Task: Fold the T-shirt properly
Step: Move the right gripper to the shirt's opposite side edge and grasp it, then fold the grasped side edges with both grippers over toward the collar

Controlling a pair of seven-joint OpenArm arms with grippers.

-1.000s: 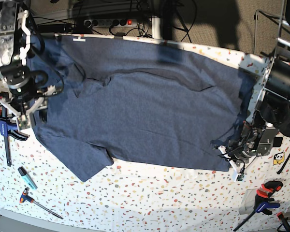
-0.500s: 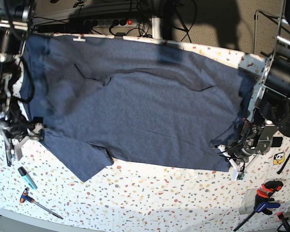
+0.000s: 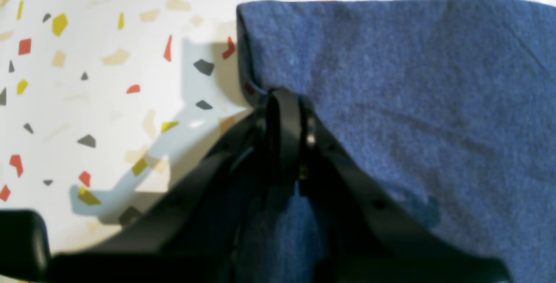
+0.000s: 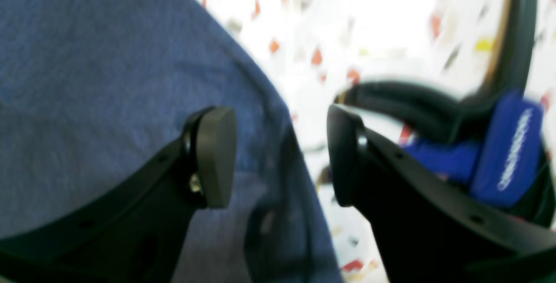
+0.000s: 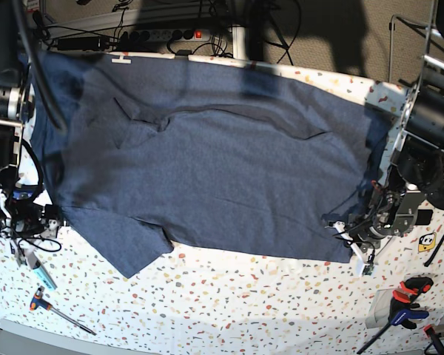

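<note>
We saw the dark navy-blue heathered cotton T-shirt (image 5: 207, 163) spread flat across the white speckled terrazzo tabletop (image 5: 244, 296). At its four o'clock corner our left gripper (image 3: 284, 100) was clenched on the hem. At nine o'clock our right gripper (image 4: 282, 157) gaped, released, straddling the shirt's edge beside a blue-handled clamp (image 4: 499, 157).

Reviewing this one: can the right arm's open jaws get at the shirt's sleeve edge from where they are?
Probably yes. The right gripper stands open, jaws straddling the T-shirt edge, nothing between them but cloth; the blue clamp lies off to the side.
</note>
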